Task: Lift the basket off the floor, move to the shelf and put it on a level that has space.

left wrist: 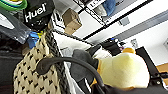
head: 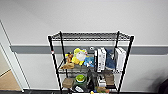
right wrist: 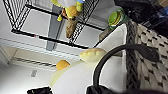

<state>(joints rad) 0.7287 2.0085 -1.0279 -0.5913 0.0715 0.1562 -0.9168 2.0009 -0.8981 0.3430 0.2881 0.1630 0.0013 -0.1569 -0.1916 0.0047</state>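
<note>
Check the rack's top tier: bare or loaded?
Bare. In the head view the top tier shows only wire grid; plush toys and white books sit one level lower.

We see a plain white wall [head: 82,15] that fills most of the head view, and a wide grey band [head: 147,50] runs across it from side to side at about the middle height. At the left side there is a pale door frame [head: 10,62] which goes down at a slant, and beside it we see a piece of tan wooden flooring [head: 7,82]. Along the foot of the wall lies a dark strip [head: 37,91] of floor, and the light in the room is even and soft, without strong shadows.
</note>
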